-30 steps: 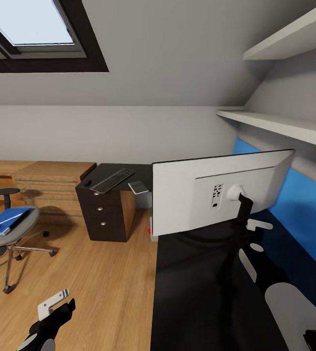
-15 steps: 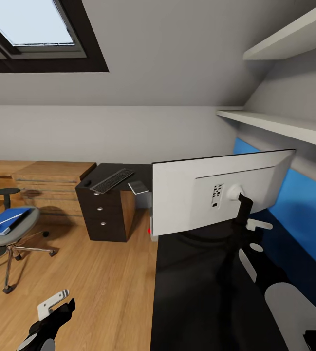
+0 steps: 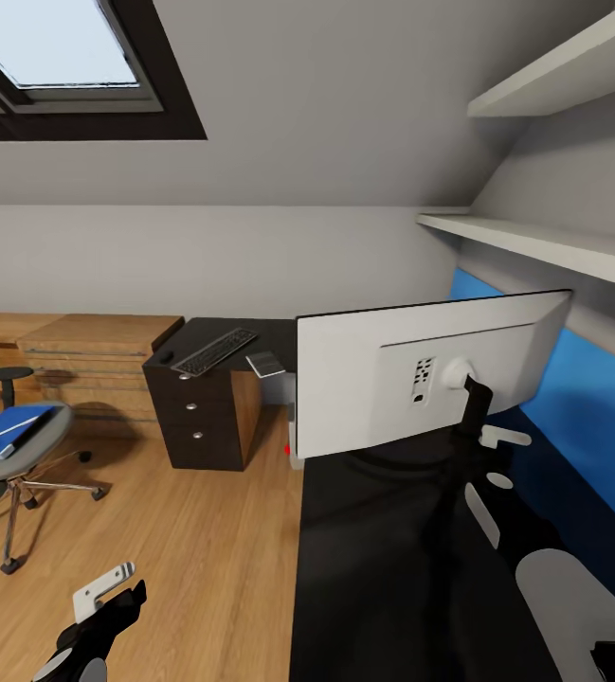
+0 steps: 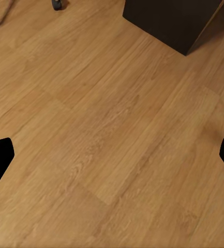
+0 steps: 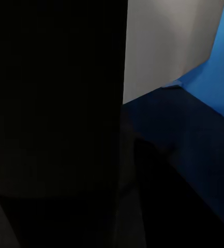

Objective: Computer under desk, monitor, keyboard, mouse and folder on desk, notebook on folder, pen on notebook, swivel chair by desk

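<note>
At the far left, the grey office chair with black armrests [image 3: 4, 440] stands on the light wood floor [image 3: 203, 530], well away from the long black desk [image 3: 383, 568]. The flat bright-blue folder [image 3: 6, 428] lies on its seat. Low down, the left gripper [image 3: 108, 592] hangs over the bare floor; its two fingers sit wide apart and hold nothing.

Next comes the black drawer unit with round silver knobs [image 3: 198, 417]. On top of it sit the small black mouse [image 3: 166, 356] and, just beside it, the slim keyboard with dark keys [image 3: 214, 350]. A small grey thing [image 3: 266, 364] lies near the keyboard. A red dot shows low down behind the big screen.

The right gripper holds the big wide monitor [image 3: 421, 369] up over the desk, its pale back facing us.

The right gripper is hard to see, but it has hold of the monitor.

Since a moment ago the room has slid a tiny bit, so the camera turned; the held monitor moved along with me. I think carrying on with the monitor is next.
</note>
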Robot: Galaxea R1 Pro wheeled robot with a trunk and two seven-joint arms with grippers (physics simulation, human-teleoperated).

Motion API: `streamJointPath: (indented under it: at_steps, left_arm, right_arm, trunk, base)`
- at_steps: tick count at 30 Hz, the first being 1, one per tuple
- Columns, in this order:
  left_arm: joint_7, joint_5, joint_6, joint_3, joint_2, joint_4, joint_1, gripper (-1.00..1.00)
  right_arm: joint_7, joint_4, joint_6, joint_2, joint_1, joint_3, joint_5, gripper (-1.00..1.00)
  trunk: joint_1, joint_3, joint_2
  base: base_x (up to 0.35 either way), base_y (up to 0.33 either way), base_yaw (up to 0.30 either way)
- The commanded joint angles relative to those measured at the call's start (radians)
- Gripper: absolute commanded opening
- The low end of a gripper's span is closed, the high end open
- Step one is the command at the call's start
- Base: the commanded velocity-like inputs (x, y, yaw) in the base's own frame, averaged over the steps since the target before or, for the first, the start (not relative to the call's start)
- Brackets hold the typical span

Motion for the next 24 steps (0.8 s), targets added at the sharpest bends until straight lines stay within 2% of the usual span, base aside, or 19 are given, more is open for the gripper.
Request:
streamJointPath:
  at_steps: [1,18,24]
  left_arm:
    - [0.006,0.008,0.004,-0.001,0.0,-0.002,0.0,1.0]
    - [0.005,0.008,0.004,0.0,0.001,-0.001,0.0,1.0]
    - [0.004,0.009,0.002,-0.001,0.0,-0.001,0.0,1.0]
  right_arm:
    - [-0.003,-0.001,-0.007,0.0,-0.001,0.002,-0.006,-1.0]
    - [-0.003,0.004,-0.007,0.001,-0.001,0.002,-0.006,-1.0]
    - [-0.003,0.003,-0.007,0.001,-0.001,0.002,-0.006,-1.0]
  trunk:
    - [0.0,-0.001,-0.001]
    - [0.0,-0.001,-0.001]
    - [0.0,-0.001,-0.001]
  base:
    - [0.0,-0.031,0.0]
    - [0.001,-0.044,0.0]
    - [0.218,-0.054,0.0]
